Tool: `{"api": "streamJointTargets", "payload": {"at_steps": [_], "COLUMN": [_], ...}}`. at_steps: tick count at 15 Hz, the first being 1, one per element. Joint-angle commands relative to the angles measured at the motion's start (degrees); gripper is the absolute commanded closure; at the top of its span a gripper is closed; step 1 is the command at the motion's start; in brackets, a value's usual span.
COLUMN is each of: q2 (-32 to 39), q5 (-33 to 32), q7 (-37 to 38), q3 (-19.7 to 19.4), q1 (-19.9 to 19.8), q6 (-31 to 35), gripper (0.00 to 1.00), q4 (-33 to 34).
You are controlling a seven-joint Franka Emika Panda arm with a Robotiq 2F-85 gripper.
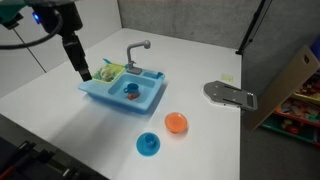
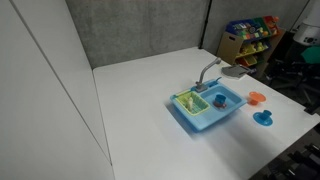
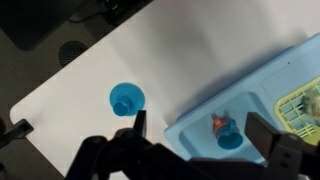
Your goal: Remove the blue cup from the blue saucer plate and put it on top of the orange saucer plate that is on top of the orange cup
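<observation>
Blue cup [image 1: 149, 142]: sitting upright in the middle of the blue saucer plate [image 1: 141, 150], well apart from the gripper [image 1: 86, 72], out past the long front wall of the toy sink [image 1: 150, 102].
Blue saucer plate: lying flat on the white worktop [image 1: 60, 125], carrying the cup; in the wrist view appearing just beyond the fingertip that is hanging over bare worktop.
Orange saucer plate [image 1: 176, 122]: sitting near the blue pair but not touching it, farther from the gripper than the cup.
Orange cup: not showing clearly in any view.
Gripper: hanging above the end of the toy sink, jaws standing wide apart, gripping nothing; in the wrist view straddling the sink's corner, one finger over the worktop, the other over the sink.
Green rack [image 1: 108, 72]: sitting in the sink compartment just beside the gripper.
Another blue cup, against a separate orange piece: lying in the sink basin, showing between the two fingers in the wrist view.
Grey tap [image 1: 137, 48]: standing at the sink's back wall, near the gripper.
Flat grey object [image 1: 230, 95]: resting on the worktop beyond the sink, well apart from the gripper.
</observation>
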Motion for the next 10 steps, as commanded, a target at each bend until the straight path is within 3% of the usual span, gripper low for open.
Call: {"api": "streamJointTargets", "payload": {"at_steps": [1,8,10], "q2": [3.95,13.83,12.55], "q5": [-0.15,0.29,0.18], "q7": [-0.21,-0.19,-0.11], "q3": [-2.8,-6.85,-7.25], "q1": [-1.33,-1.05,-0.4], "q6": [3.87,9.18,8.74], "gripper": [0.0,0.0,0.0], "q4": [0.18,2.19,0.81]}}
